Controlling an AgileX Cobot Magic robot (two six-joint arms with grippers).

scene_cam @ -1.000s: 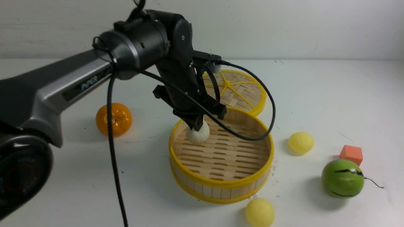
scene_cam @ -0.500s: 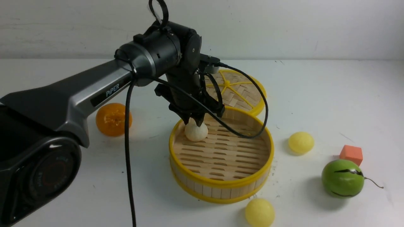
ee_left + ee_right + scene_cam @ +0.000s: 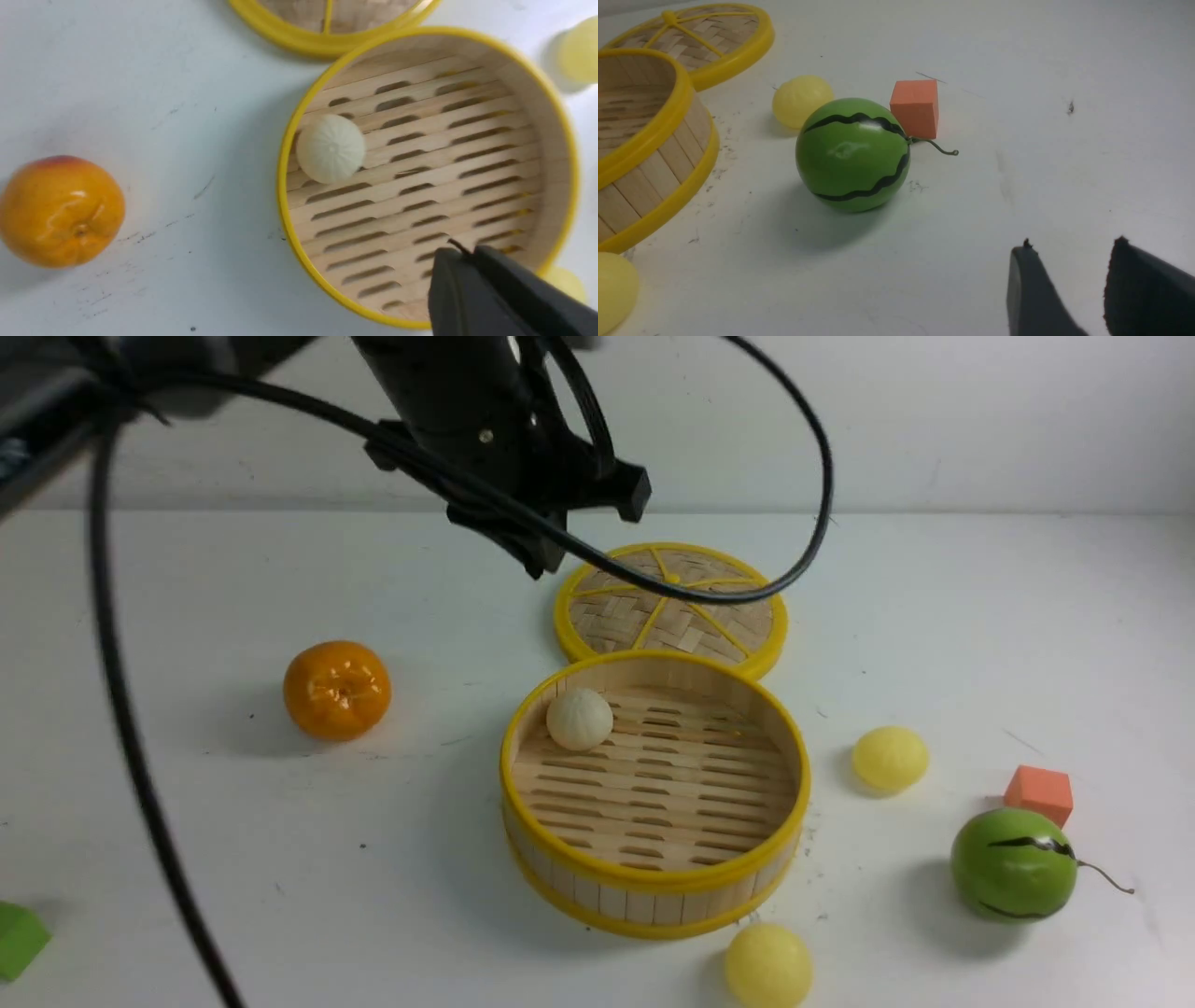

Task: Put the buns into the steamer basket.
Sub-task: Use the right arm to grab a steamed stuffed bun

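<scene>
Front view to start: find the off-white bun (image 3: 579,719) already on the slotted floor of the steamer basket (image 3: 653,887), tucked against the wall on the robot's left. Count two more outside on the worktop (image 3: 187,821): the right-hand yellow bun (image 3: 890,759) near the basket's right side, and the near yellow bun (image 3: 767,966) just beside its near rim. Read the left claw (image 3: 460,254) as pinched together and empty, high above the worktop and looking down on the basket. Read the right claw (image 3: 1071,247) as parted with nothing between, low over bare worktop with the green melon (image 3: 1013,863) ahead. Judge the next pick as probably a yellow bun, perhaps for the right arm. Spread wide before descending, come straight down over the dome, and close across the widest part. Expect matte, seemingly soft skin, finely pleated on the off-white bun, so squeeze gently. Expect rolling if nudged off-centre. Keep clear of the glossy striped melon with its wiry stem and of the sharp-edged orange cube (image 3: 1038,793) close by. Lift over the yellow rim rather than into the upright wooden slats, and release onto free slats. Leave the glossy orange (image 3: 336,689) and the flat woven lid (image 3: 672,607) alone.
</scene>
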